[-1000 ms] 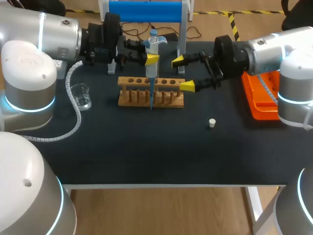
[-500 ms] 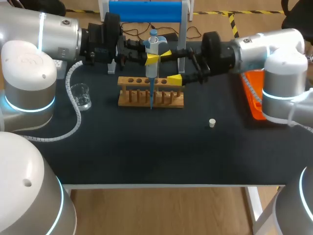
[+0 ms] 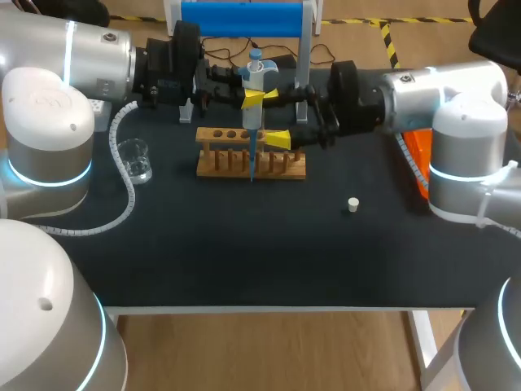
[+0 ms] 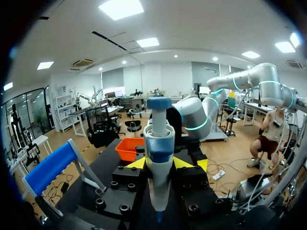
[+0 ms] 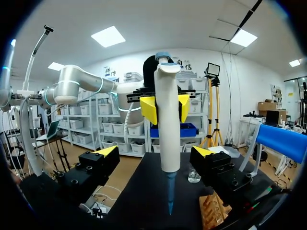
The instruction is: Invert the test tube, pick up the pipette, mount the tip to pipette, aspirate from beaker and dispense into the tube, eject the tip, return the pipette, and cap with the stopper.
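Left gripper (image 3: 254,98) is clenched on the pipette (image 3: 256,75), holding it upright over the far middle of the table (image 3: 244,252). In the left wrist view both its fingers press the pipette body from two sides. Blue tip (image 3: 251,159) is mounted and points straight down, its end at the middle of the wooden rack (image 3: 220,163). It doesn't sit in a tube; the rack holds none. Right gripper (image 3: 276,116) comes in from the right, fingers spread wide and released, just right of the pipette, one finger on the far side and one on the near side. In the right wrist view the pipette stands ahead between the spread fingers, touching neither. Beaker (image 3: 135,160) is upright left of the rack, well apart from it. Stopper (image 3: 352,204) lies on the table right of the rack and nearer, alone. Orange box (image 3: 417,159) is at the right edge, mostly hidden behind the right arm.
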